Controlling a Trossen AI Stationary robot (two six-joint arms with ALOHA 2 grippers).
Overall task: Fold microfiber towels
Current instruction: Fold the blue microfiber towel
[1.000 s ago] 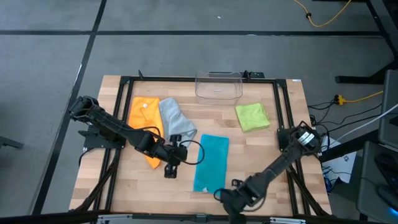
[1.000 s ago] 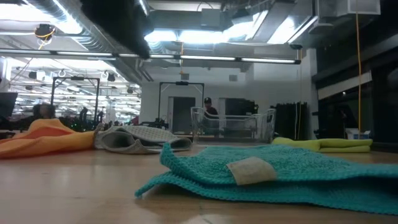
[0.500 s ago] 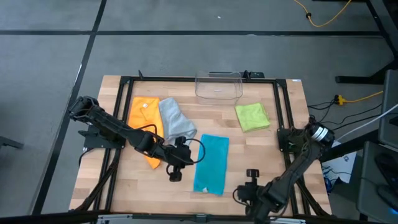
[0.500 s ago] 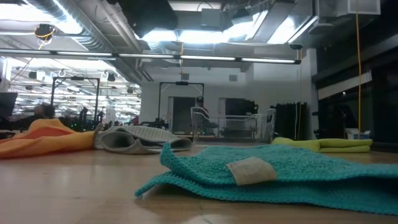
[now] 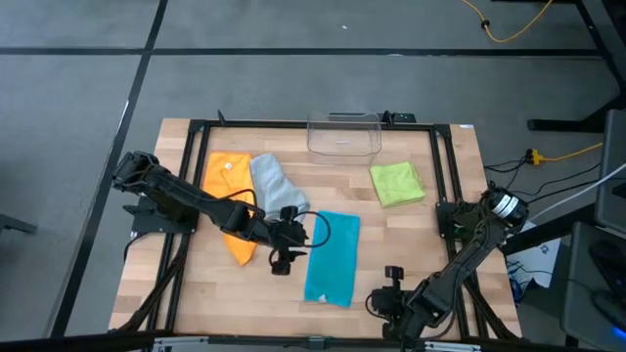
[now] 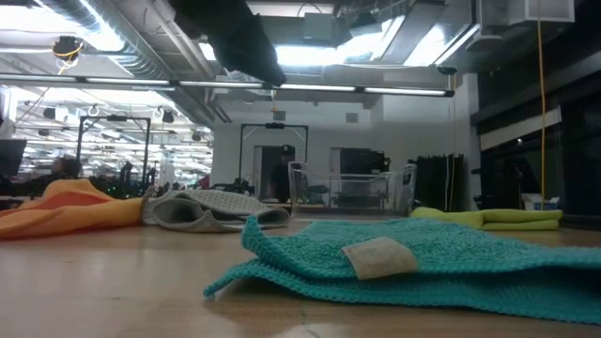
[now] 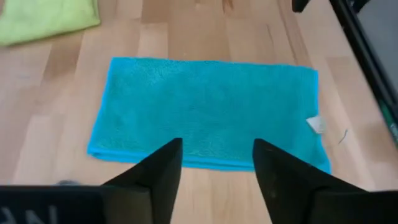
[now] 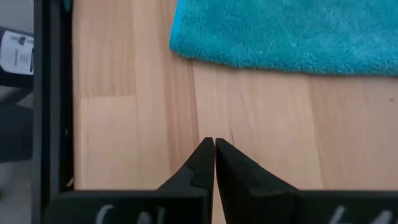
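- At the near edge of the light wooden table (image 5: 411, 244), the right gripper (image 8: 214, 146) hovers over bare wood with its two dark fingertips pressed together, holding nothing; it sits just off the near end of the teal blue microfiber towel (image 5: 333, 256).
- That teal towel lies flat as a folded oblong, long axis running near to far, with a small pale label (image 6: 377, 256) at its near end.
- Beside the teal towel's left long edge, the left gripper (image 7: 216, 163) hangs with its fingers spread wide and empty, above the towel's edge.
- Left of that, the orange microfiber towel (image 5: 229, 190) lies partly under the left arm, and the light grey microfiber towel (image 5: 275, 190) is bunched against its right side.
- Farther back on the right, the lime green microfiber towel (image 5: 396, 183) sits folded into a neat square, well apart from the others.
- At the far edge stands a clear plastic bin (image 5: 343, 135).
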